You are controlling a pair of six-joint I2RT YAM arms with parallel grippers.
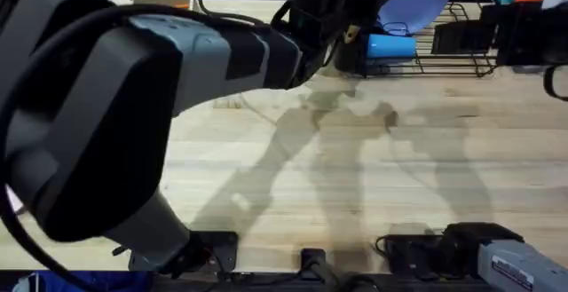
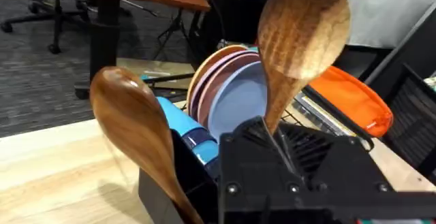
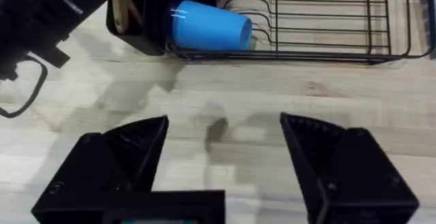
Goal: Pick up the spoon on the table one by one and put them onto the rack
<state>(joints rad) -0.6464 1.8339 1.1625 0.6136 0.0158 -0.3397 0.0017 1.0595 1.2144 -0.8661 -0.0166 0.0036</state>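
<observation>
A wooden spoon (image 2: 300, 40) stands bowl-up over the rack (image 1: 453, 48), its slim handle pinched in the left tool (image 2: 276, 149), which is closed on it so the handle end points down toward the black utensil caddy (image 2: 167, 183) at the rack's near end. A second spoon (image 2: 133, 125) already leans bowl-up in that caddy, touching its rim, beside a blue cup (image 3: 208, 25) lying on its side on the wires. Stacked plates (image 2: 228, 88) stand on edge in the rack's slots just behind, leaving the caddy as the obvious slot for long utensils. By the look of it, the upright hold is meant to let the handle drop straight in next to the first spoon.

The left arm reaches across from its base to the far edge of the tabletop (image 1: 355, 185). The right tool (image 3: 221, 149) hangs well above bare planks, well short of the rack, its fingers spread wide apart and gripping nothing. No spoon lies on the stretch of planks in view.
</observation>
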